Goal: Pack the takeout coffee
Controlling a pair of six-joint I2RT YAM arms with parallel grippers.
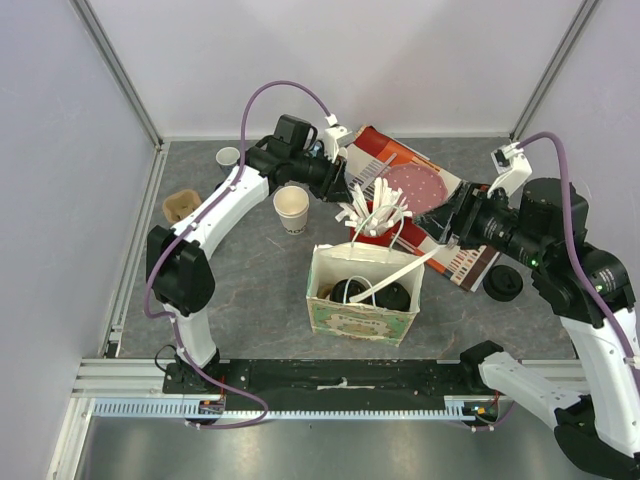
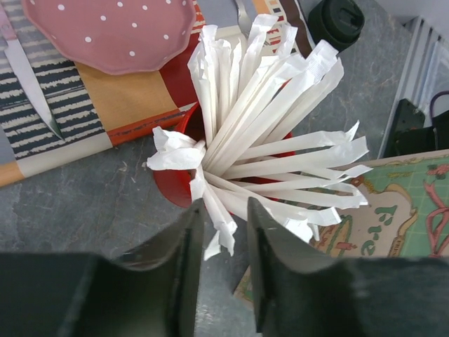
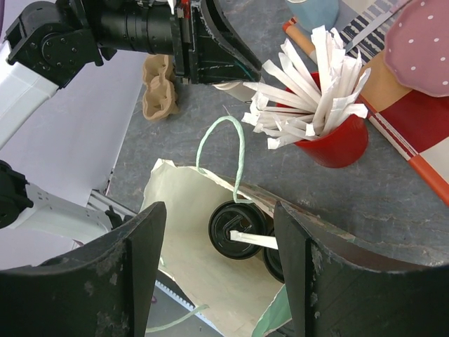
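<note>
Two takeout coffee cups with black lids [image 1: 350,292] [image 1: 393,297] stand inside the open paper bag [image 1: 330,262]. They also show in the right wrist view [image 3: 237,223] [image 3: 272,258], with a wrapped straw [image 3: 254,240] lying across one lid. A lidless cream paper cup [image 1: 292,210] stands left of the bag. My left gripper [image 1: 345,185] [image 2: 224,210] is slightly open at the red cup of wrapped straws [image 2: 172,184]. A straw end [image 2: 217,235] sits loose between its jaws. My right gripper [image 1: 455,225] [image 3: 219,210] is partly open and empty above the bag.
A loose black lid [image 1: 503,282] lies right of the bag. A striped placemat [image 1: 455,255] with a pink dotted plate [image 1: 415,187] and a knife [image 2: 28,77] lies at the back. A cardboard cup carrier [image 1: 180,207] and a small cup [image 1: 228,156] sit far left.
</note>
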